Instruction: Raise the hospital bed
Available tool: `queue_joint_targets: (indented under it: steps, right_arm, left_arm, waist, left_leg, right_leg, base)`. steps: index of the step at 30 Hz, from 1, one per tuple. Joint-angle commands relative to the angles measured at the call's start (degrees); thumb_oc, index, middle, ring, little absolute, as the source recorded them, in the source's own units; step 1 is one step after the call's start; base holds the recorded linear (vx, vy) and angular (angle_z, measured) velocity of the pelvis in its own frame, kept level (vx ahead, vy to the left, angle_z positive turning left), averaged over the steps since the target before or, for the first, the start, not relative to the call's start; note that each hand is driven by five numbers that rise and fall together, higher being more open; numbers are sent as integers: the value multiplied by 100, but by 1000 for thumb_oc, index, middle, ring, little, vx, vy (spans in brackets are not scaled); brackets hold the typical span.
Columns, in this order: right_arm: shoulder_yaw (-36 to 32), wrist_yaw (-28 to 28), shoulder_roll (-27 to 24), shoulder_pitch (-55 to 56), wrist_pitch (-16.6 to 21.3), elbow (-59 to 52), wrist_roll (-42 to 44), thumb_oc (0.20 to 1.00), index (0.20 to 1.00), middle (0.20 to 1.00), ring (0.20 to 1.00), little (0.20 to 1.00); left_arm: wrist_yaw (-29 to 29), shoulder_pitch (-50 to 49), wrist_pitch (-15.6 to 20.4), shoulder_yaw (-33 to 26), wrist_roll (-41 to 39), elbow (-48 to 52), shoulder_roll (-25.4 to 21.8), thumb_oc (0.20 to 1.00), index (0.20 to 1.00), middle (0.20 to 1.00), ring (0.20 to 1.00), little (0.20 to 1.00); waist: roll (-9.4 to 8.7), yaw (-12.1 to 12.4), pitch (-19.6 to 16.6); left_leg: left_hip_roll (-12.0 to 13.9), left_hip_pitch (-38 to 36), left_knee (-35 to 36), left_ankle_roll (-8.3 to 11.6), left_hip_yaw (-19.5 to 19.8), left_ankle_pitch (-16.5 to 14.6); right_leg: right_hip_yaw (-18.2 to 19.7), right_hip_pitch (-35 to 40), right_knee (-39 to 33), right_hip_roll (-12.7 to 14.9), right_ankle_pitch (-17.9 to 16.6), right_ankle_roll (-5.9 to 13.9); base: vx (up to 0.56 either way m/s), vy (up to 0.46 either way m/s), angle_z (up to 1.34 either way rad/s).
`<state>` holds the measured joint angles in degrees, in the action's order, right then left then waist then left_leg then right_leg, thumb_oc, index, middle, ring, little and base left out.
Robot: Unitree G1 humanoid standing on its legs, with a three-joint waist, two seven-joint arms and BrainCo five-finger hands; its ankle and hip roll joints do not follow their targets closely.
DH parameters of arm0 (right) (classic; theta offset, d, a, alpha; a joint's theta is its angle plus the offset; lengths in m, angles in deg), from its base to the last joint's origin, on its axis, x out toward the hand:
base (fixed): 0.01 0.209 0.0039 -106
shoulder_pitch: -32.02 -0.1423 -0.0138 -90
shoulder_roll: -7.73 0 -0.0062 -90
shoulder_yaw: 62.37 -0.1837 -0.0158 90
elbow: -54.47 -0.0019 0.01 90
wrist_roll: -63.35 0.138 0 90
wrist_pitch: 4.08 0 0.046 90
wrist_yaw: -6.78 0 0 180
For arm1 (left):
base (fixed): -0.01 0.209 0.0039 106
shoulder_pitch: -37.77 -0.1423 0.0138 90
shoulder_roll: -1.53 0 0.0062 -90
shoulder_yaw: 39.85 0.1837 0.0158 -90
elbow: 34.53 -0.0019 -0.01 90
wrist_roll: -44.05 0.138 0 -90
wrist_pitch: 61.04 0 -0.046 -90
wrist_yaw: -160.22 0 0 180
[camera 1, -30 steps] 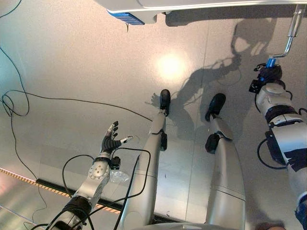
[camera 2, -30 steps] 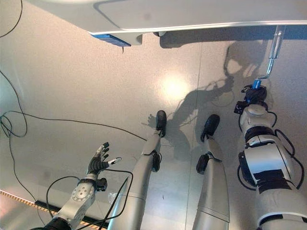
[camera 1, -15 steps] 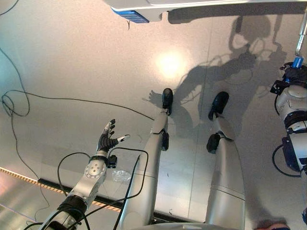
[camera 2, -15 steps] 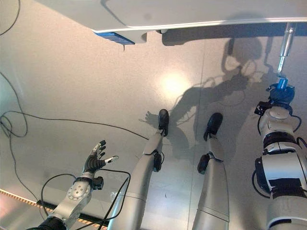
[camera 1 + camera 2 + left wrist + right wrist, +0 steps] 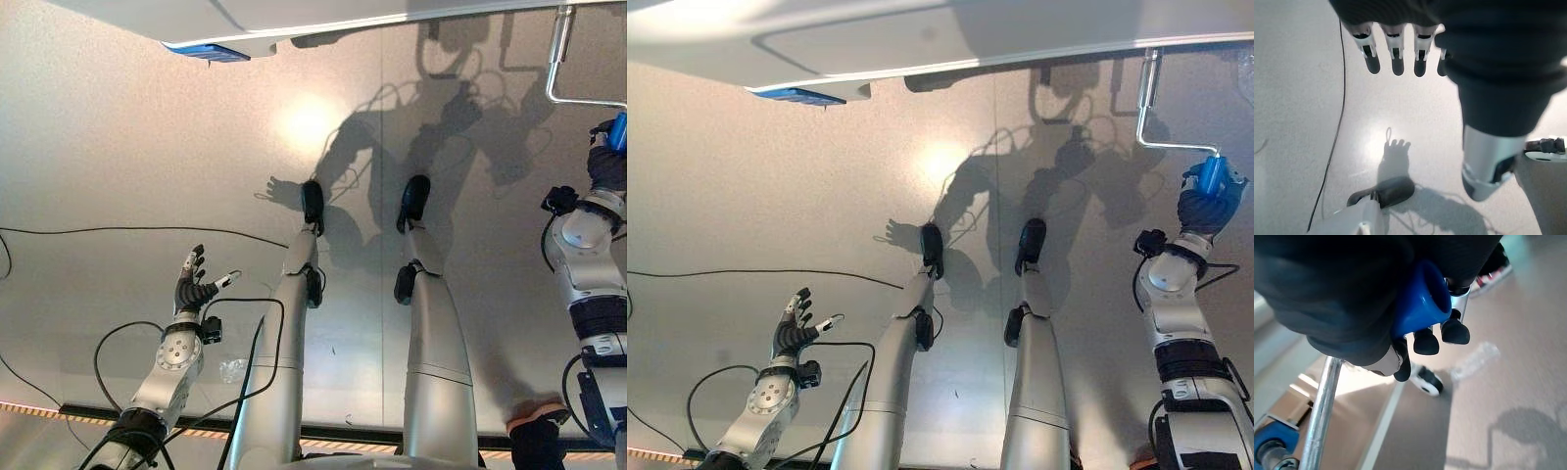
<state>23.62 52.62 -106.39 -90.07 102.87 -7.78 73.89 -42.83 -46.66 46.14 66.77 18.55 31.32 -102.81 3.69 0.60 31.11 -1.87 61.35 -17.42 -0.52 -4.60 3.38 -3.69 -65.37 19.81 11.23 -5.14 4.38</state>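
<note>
The white hospital bed (image 5: 921,39) spans the far side, with a bent metal crank (image 5: 1144,98) hanging at its right end. The crank's blue handle (image 5: 1213,176) sits in my right hand (image 5: 1205,208), whose fingers are curled round it. From the right wrist the blue handle (image 5: 1422,303) shows inside my right hand (image 5: 1352,284), with the metal rod (image 5: 1320,416) running past. My left hand (image 5: 194,289) hovers over the floor at the lower left, fingers (image 5: 1396,49) straight and spread, holding nothing.
A blue part (image 5: 206,52) sits under the bed's edge at the left. A person's shoe (image 5: 534,421) stands on the floor by my right arm. A bed castor (image 5: 1427,382) shows past the crank. A striped strip (image 5: 39,409) runs along the near floor.
The camera has shifted. My right hand has swung the crank's blue handle out to the right and upward, so the crank arm now lies level. The left hand stays open.
</note>
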Motion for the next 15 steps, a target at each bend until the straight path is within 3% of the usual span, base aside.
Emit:
queue_joint_targets:
  steps: [1,4,5,6,7,8,10,11,12,15]
  right_arm:
    - [-1845,1522,-276,208,1216,-1417,386,200,200,200,200,200]
    - [-1518,964,149,468,1441,-2415,349,200,200,200,200,200]
    - [-1130,116,449,800,1777,-3034,682,200,200,200,200,200]
    - [-1136,94,468,821,1767,-3060,693,200,200,200,200,200]
    - [-651,-645,630,1056,1870,-3669,932,200,200,200,200,200]
    - [-641,-662,640,1097,1861,-3673,943,200,200,200,200,200]
    - [284,-1905,730,1297,1818,-4223,1705,200,200,200,200,200]
    - [282,-1976,727,1298,1818,-4211,1772,200,200,200,200,200]
    - [925,-2517,570,1308,1598,-4486,1911,200,200,200,200,200]
    - [1284,-2865,474,1270,1443,-4546,1986,200,200,200,200,200]
  left_arm:
    - [-188,-649,93,-277,201,-155,184,1000,1000,1000,1000,1000]
    - [-187,-676,79,-333,188,-103,156,1000,1000,1000,1000,1000]
    - [-107,-703,55,-369,167,-16,127,1000,1000,1000,1000,1000]
    - [-103,-719,54,-378,167,-11,120,1000,1000,1000,1000,1000]
    - [46,-788,43,-414,147,78,104,1000,1000,1000,1000,1000]
    - [52,-829,39,-407,146,74,102,1000,1000,1000,1000,1000]
    - [248,-897,-10,-391,121,8,101,1000,1000,1000,1000,1000]
    - [255,-917,-10,-407,120,12,105,1000,1000,1000,1000,1000]
    - [369,-908,-21,-402,146,-76,124,1000,1000,1000,1000,1000]
    - [455,-954,-11,-402,210,-126,156,1000,1000,1000,1000,1000]
  waist:
    - [215,-277,-131]
    - [136,-312,-131]
    - [87,-330,-131]
    - [77,-335,-131]
    - [35,-341,-131]
    - [35,-343,-131]
    - [3,-303,-131]
    - [0,-320,-131]
    - [-12,-289,-131]
    - [1,-263,-131]
  left_leg:
    - [63,-168,194,319,302,-4]
    - [76,-148,166,315,293,6]
    - [108,-125,152,310,287,25]
    - [107,-132,151,311,287,24]
    - [118,-136,170,316,287,56]
    - [118,-280,151,340,328,-111]
    - [115,-301,163,337,340,-84]
    - [114,-312,166,338,342,-84]
    - [128,-314,192,353,342,-43]
    - [131,-321,195,363,363,-16]
  right_leg:
    - [-271,-14,491,-276,261,229]
    - [-273,-25,487,-285,231,228]
    - [-285,-36,473,-302,198,220]
    - [-284,-27,472,-302,198,220]
    - [-315,16,422,-315,169,210]
    - [-276,142,477,-328,338,260]
    - [-337,219,426,-338,310,259]
    - [-340,233,420,-338,311,259]
    - [-370,265,378,-339,283,250]
    - [-408,290,369,-325,275,246]
  base:
    - [0,0,0]
    - [-3,-8,-2]
    - [-10,-22,-6]
    - [-22,-41,-10]
    - [36,-22,-9]
    - [30,-26,-7]
    - [1,-17,-5]
    - [-28,-16,-11]
    - [-11,-5,-10]
    - [-7,-7,-5]
